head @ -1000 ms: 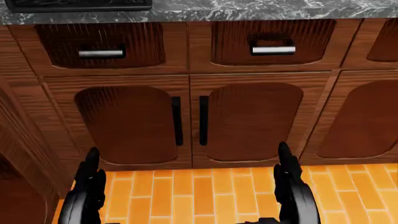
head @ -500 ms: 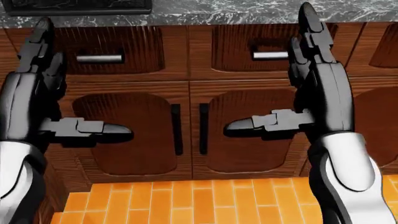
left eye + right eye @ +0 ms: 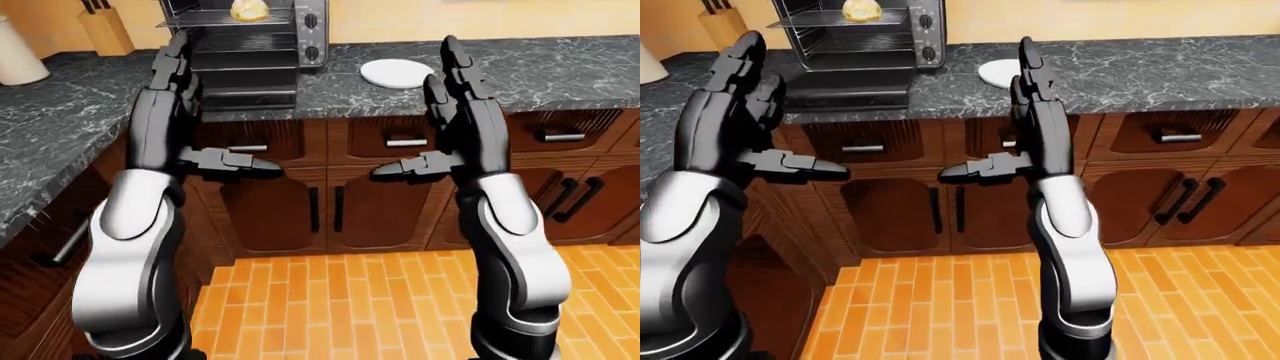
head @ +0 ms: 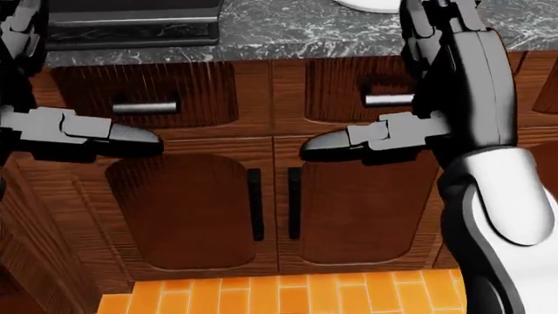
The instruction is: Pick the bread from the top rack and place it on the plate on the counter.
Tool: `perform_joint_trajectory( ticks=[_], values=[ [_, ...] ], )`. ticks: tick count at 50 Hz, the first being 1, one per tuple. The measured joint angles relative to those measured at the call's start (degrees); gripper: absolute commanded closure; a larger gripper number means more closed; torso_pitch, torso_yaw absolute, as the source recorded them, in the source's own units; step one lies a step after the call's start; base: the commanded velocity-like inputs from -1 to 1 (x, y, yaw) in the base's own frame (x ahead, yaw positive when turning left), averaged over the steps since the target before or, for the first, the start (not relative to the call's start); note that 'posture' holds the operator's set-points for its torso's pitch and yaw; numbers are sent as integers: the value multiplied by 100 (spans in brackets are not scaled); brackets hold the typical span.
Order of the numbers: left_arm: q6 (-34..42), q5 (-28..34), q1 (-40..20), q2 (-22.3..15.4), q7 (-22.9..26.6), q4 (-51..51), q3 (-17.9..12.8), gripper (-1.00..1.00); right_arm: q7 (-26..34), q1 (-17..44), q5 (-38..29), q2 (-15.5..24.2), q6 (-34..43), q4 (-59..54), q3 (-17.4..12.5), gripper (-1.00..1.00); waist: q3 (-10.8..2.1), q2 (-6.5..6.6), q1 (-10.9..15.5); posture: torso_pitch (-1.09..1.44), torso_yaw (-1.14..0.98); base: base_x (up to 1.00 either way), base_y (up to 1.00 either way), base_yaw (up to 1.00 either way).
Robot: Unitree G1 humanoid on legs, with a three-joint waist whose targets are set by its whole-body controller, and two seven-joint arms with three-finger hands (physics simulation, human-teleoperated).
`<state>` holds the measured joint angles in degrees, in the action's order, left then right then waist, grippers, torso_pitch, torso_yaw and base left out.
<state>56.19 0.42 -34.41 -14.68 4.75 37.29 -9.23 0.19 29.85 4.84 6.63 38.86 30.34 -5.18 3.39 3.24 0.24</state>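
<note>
Standing before the cabinets (image 4: 261, 196), both arms raised. Left hand (image 3: 175, 112) and right hand (image 3: 460, 112) empty, fingers spread apart, thumbs pointing inward. Bread (image 3: 248, 9) sits on the top rack (image 3: 225, 21) of the open oven (image 3: 245, 52) (top of left-eye view). Plate (image 3: 396, 73) on the counter (image 3: 560, 71), right of oven, bare.

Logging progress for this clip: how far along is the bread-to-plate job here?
Nothing is done yet. The bread sits on the top rack of the open toaster oven; the plate on the counter is bare. The left hand and right hand are raised, open, holding nothing. Reaching, grasping and placing all remain.
</note>
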Motion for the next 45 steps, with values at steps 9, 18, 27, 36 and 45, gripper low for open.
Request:
perform_joint_trajectory(
  ticks=[9, 18, 27, 36, 45],
  values=[
    [599, 38, -970, -481, 78, 268, -225, -100, -63, 559, 271, 165, 222, 185, -40, -100, -62, -278, 85, 0, 0, 38, 0, 0],
    [1026, -11, -1206, -749, 237, 573, -110, -100, -307, 782, 468, 349, 816, 627, -223, -100, 17, -532, -49, 0, 0, 41, 0, 0],
    [947, 180, -1267, -859, 187, 706, -174, -100, -366, 788, 590, 318, 666, 764, -141, -100, -48, 28, -122, 0, 0, 43, 0, 0],
    [1025, 368, -1232, -826, 214, 779, -214, -100, -388, 745, 628, 299, 641, 766, -94, -100, -46, -138, 35, 0, 0, 41, 0, 0],
    [1064, 399, -1207, -810, 297, 747, -107, -100, -440, 622, 621, 351, 679, 629, -168, -100, 254, -563, -39, 0, 0, 2, 0, 0]
  ],
)
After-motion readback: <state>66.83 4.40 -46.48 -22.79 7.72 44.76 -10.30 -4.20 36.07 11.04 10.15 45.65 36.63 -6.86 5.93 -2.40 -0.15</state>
